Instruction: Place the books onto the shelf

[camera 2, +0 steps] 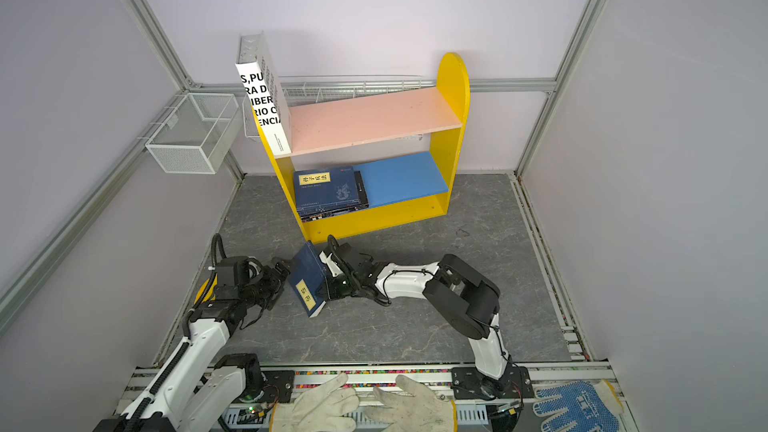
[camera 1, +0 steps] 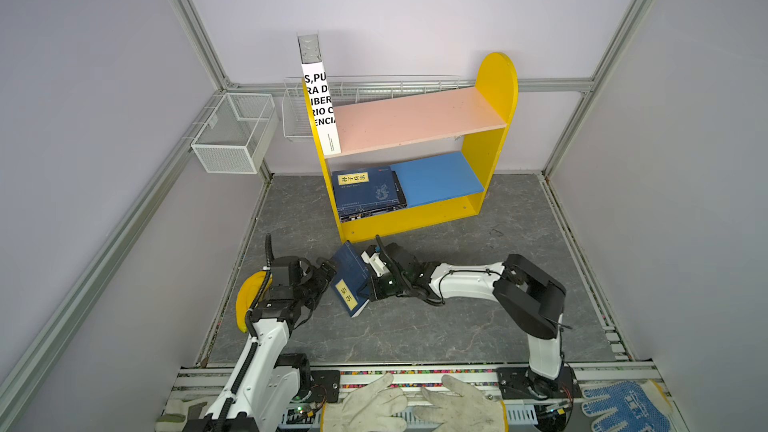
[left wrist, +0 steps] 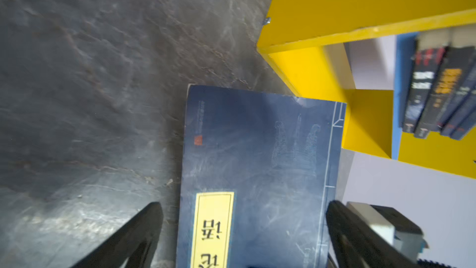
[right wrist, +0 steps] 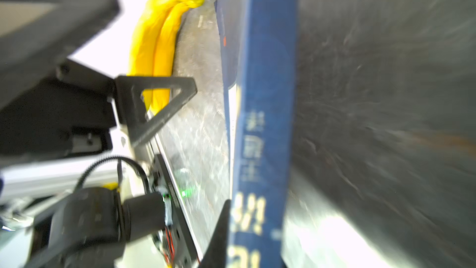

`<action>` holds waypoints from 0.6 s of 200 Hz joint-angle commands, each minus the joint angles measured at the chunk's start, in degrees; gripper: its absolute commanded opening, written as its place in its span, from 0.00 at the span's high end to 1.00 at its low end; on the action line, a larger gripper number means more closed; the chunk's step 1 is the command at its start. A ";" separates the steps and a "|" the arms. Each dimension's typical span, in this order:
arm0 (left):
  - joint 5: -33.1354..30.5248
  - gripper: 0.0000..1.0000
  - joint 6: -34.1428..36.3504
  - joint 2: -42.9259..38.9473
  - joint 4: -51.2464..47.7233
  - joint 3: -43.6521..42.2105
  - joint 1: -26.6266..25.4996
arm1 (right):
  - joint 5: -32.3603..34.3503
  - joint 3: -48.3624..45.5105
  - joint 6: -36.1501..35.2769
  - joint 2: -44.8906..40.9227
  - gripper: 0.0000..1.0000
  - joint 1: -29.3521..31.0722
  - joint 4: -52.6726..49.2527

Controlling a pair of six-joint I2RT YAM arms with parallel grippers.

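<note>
Blue lower board (camera 1: 438, 178) lies open beside the stacked books (camera 1: 365, 193).

Mesh basket (camera 1: 232, 135) hangs at left; blue-dotted glove (camera 1: 623, 406) lies front right.

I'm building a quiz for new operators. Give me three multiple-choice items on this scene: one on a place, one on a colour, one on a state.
1. Where does the white book stand?
A. On the blue board.
B. On the pink board, at its left end.
C. In a basket.

2. What colour is the label on the navy book between the arms?
A. Yellow.
B. Red.
C. Green.

3. The right gripper is:
A. open over the shelf.
B. shut on nothing.
C. shut on the navy book.

Key:
1 B, it stands upright on that board in both top views.
2 A, the label shows yellow in both top views.
3 C, the right wrist view shows the book's spine edge pinched.
</note>
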 commanded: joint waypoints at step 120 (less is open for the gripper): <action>16.17 0.06 -13.45 -9.05 -2.56 9.41 -0.20 | 48.96 4.27 -49.83 -17.27 0.91 7.13 -26.21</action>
